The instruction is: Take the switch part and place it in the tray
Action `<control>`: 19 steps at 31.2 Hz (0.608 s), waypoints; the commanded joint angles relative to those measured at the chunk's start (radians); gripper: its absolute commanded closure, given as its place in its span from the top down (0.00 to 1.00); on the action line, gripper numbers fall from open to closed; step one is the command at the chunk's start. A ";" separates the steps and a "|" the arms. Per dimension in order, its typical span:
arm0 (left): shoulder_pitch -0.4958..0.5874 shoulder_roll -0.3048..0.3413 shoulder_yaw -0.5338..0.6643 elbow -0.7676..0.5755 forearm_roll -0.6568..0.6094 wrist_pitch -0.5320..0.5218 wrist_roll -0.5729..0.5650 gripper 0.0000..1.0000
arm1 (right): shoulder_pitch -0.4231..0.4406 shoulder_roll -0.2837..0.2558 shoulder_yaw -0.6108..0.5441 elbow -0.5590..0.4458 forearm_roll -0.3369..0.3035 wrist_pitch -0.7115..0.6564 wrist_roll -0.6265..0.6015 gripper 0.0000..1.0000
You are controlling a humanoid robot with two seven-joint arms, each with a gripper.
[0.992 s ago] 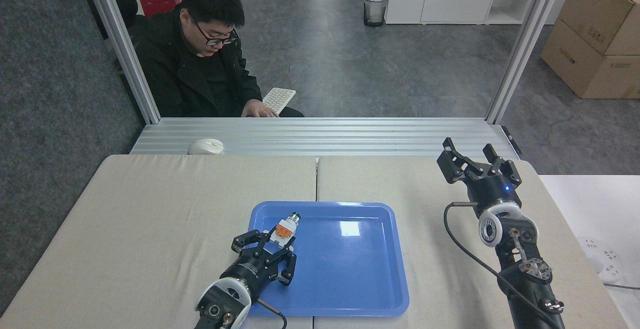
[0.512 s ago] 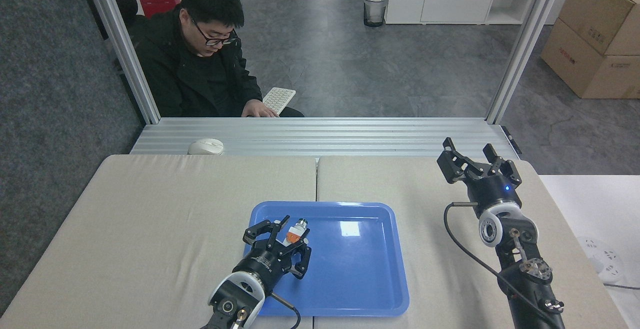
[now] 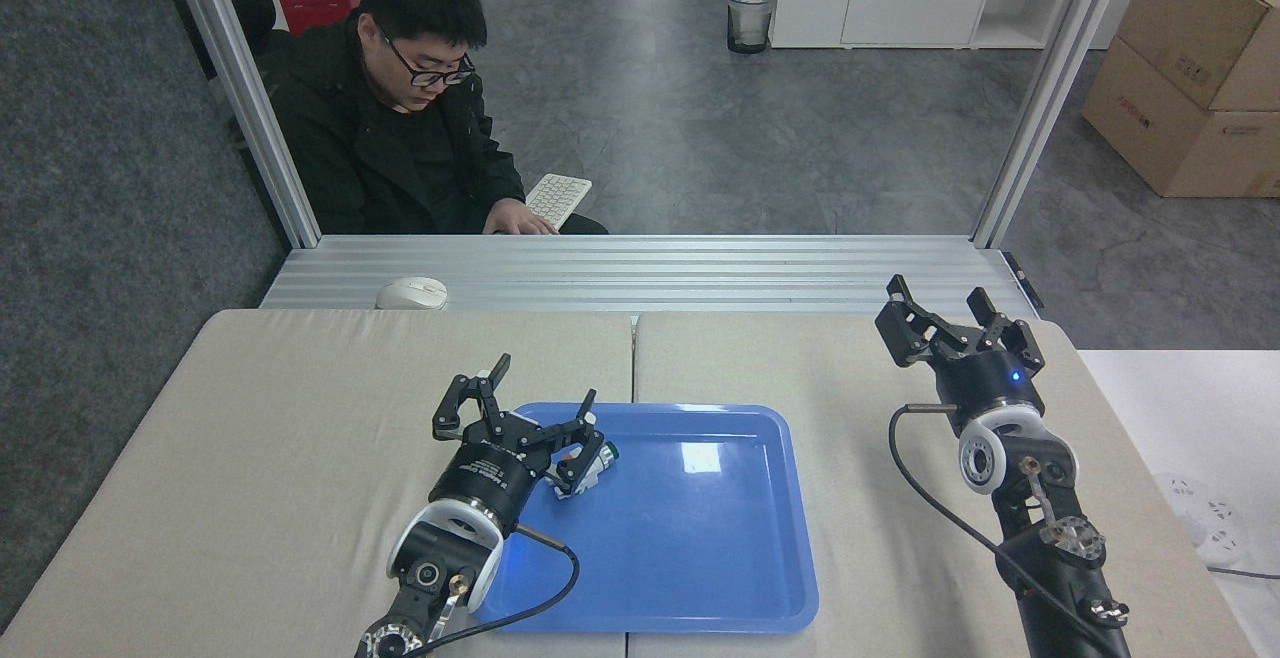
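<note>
- Released since half a second ago: switch part now lies on its side inside the tray, near its far-left corner.
- Left claw has lifted, fingers spread, holding nothing, just beside the part.
- Right claw spread, well apart over the counter.

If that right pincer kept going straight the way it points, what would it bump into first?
Probably nothing on the table: the right pincer points up and away toward the ribbed aluminium ledge, though depth is unclear.
</note>
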 commanded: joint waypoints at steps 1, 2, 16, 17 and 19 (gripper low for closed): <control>-0.057 0.004 0.315 0.006 0.038 0.004 0.076 1.00 | 0.000 0.000 -0.002 0.000 0.000 -0.001 0.000 1.00; -0.064 0.006 0.329 0.009 0.045 0.004 0.087 1.00 | 0.000 0.000 -0.001 0.000 0.000 -0.001 0.000 1.00; -0.050 0.017 0.334 0.012 0.123 0.039 0.093 1.00 | 0.000 0.000 0.001 0.000 0.000 0.001 0.000 1.00; -0.048 0.017 0.331 0.009 0.129 0.039 0.087 1.00 | 0.000 0.000 0.001 0.000 0.000 0.001 0.000 1.00; -0.044 0.018 0.327 0.005 0.127 0.036 0.070 1.00 | 0.000 0.000 0.001 0.000 0.000 0.001 0.000 1.00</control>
